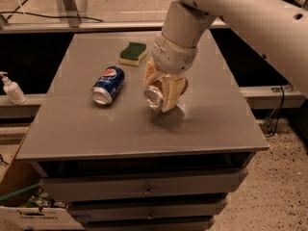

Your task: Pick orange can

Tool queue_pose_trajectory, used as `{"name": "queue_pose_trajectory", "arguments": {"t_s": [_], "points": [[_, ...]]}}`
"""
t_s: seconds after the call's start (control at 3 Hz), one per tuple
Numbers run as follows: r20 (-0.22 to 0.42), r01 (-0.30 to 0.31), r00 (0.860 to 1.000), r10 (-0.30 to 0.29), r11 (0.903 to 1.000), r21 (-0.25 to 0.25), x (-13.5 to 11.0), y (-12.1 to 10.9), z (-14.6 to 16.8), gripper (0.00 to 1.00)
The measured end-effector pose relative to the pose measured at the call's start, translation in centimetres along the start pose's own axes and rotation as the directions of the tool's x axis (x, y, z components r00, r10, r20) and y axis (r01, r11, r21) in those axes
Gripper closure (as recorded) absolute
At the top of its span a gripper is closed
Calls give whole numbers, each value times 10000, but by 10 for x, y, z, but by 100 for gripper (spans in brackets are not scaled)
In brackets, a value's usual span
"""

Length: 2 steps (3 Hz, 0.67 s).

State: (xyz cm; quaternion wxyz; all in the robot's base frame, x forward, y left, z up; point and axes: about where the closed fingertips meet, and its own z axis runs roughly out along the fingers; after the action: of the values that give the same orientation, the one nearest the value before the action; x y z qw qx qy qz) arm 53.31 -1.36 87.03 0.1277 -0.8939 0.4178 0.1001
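**Can clamped in the gripper over the grey table**

From where I stand, the big white arm [240, 13] reaches in from the upper right and bends down over the middle of the table [144, 134]. At its end the gripper [161, 97] is closed around the orange can [154, 96], one cream-coloured finger [172, 91] on each side. The can lies on its side in that grip with its silver end turned toward me. Its body is almost wholly hidden between the fingers, so I see little of its colour. A dark shadow sits on the tabletop just below and to the right of it. The can hangs just above the surface.

To the left, well apart from the gripper, a blue can [108, 84] lies on its side, its silver end also toward the front. Behind it, near the back of the table, rests a green and yellow sponge [133, 54]. It is just beside the arm's wrist but not touching it.

The table has drawers [144, 189] below its top. On a ledge off to the far left stands a white pump bottle [12, 89].
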Motion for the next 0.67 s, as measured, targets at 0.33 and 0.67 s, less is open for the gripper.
{"name": "queue_pose_trajectory", "arguments": {"t_s": [0.33, 0.67], "points": [[865, 285, 9958, -310, 9991, 305, -40, -6, -19, 100], [1755, 261, 9836, -411, 9959, 869, -70, -22, -39, 100]]}}
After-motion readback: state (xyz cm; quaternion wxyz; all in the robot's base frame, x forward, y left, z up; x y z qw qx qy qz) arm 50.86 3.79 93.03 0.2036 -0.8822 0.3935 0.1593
